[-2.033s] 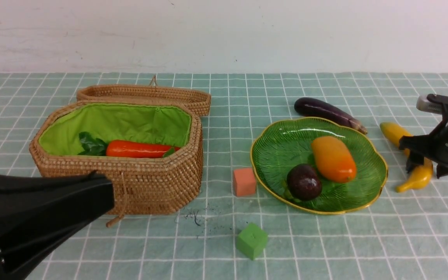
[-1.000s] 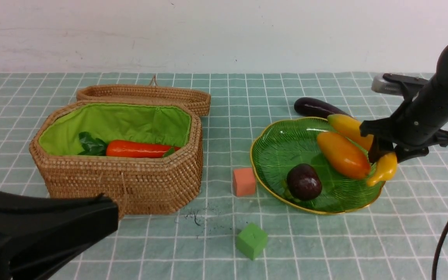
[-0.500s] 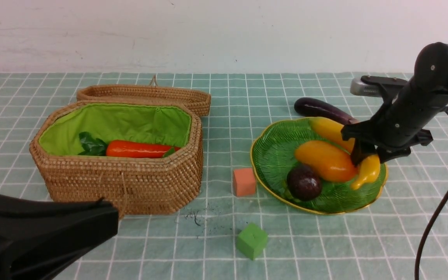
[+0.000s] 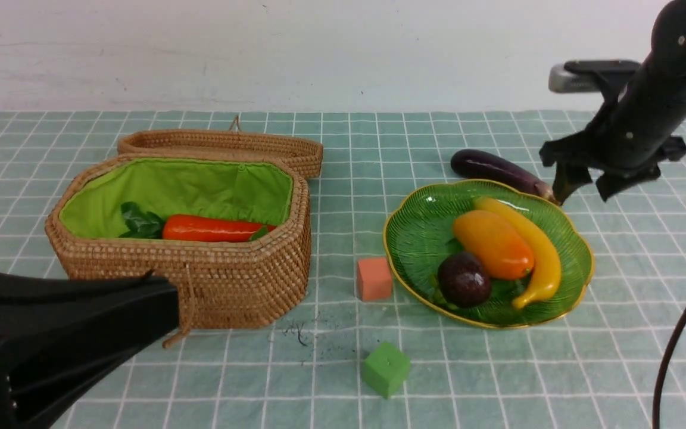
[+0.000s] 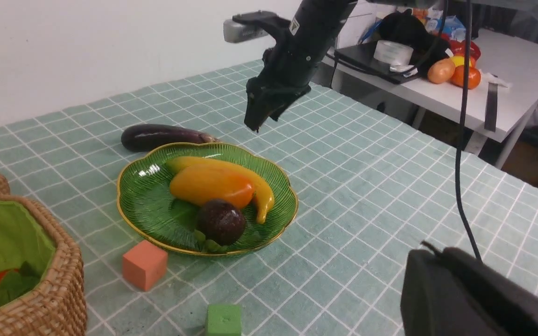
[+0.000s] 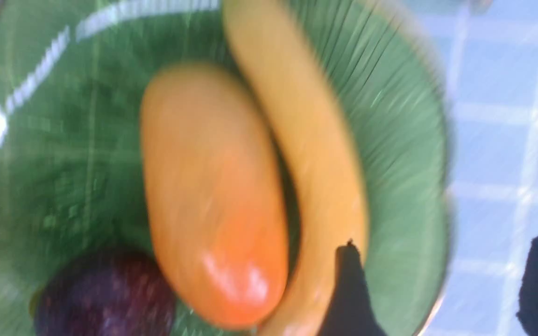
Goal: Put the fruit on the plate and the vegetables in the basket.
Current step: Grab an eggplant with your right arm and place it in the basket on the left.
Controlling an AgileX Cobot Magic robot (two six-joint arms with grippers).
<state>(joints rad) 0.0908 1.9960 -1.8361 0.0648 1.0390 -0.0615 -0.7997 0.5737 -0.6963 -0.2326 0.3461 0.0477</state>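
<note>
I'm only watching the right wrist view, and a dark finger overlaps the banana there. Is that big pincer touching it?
Observer: No. In the front view, the right tool is open and hangs clear of the banana.
Operator: Good to know! Is there anything to eat behind the plate?
Observer: A toy eggplant lies on the table just behind the plate.
Operator: And is there a basket anywhere?
Observer: Yes, a wicker basket stands to the left of the plate, with a red carrot inside.
</note>
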